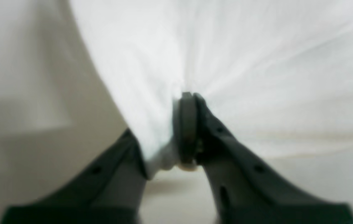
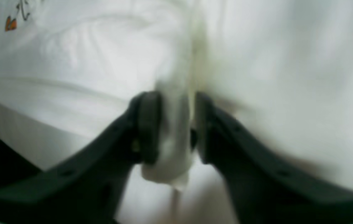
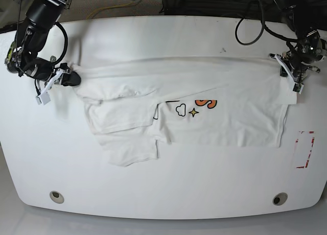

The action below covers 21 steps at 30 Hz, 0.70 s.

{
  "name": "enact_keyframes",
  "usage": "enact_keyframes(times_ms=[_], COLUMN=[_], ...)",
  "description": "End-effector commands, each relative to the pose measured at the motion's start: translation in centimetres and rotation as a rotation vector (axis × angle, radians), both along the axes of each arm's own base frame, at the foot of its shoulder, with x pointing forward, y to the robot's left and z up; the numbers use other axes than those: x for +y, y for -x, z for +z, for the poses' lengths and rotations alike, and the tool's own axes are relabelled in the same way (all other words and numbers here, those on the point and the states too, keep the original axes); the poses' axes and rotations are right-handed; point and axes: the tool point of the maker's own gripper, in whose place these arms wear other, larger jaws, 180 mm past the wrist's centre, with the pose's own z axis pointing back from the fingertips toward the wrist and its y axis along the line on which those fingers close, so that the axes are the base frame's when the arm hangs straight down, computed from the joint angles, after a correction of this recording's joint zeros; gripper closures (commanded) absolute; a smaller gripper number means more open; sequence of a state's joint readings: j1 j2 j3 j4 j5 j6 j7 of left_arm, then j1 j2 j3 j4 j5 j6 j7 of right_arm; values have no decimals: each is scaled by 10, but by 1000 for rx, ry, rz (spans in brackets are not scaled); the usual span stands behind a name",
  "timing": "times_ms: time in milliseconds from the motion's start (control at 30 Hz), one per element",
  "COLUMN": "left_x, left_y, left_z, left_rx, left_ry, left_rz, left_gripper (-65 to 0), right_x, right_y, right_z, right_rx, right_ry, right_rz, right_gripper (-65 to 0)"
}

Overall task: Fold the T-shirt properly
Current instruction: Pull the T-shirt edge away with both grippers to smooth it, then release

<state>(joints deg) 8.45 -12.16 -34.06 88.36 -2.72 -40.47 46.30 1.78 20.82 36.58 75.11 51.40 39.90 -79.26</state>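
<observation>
White tabletop [image 3: 168,189] is spread with the large white printed cotton T-shirt [image 3: 230,122], long axis crosswise; its far edge is pinched taut between left gripper [image 3: 292,77] and right gripper [image 3: 69,79], ends well apart.

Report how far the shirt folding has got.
Done: the T-shirt lies on the table with one lengthwise fold, graphics partly covered. In hand: the left end effector and right end effector each pinch an end of the top edge, stretched taut. Left: the bunched sleeve side and crosswise folds.
</observation>
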Motion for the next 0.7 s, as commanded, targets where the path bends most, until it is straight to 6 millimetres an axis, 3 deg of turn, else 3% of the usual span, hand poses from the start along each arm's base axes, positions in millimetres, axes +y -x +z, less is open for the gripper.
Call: enact_keyframes(times_ms=[0,67,200,367,467,567,667], left_x=[14,25,36,52,53,47,38], left_y=[-2,6,12,17,15,7,1], left_z=[16,23,31,57,71,90,93], left_rx=[-17,-18,-17,-37,-59,-143,-179], left_ry=[-56,-76,-101,-162,-189,-155,-110], left_rz=[8,46,80,128,132,124,107], left_gripper=[-151,-221,-319,-415,-435,-440,-435], right_x=[-9,-19,-28,-22,-7,15,40], right_y=[0,13,32,38,33,28,15], right_z=[17,18,17,33,49,51,46], right_rx=[-61,-60,-47,-94,-157,-194,-201], right_ry=[19,40,62,96,103,69,29], right_rz=[-1,-32,-62,-24,9,15,53], right_gripper=[-314,-358,-358,-360,-360,-360,-360])
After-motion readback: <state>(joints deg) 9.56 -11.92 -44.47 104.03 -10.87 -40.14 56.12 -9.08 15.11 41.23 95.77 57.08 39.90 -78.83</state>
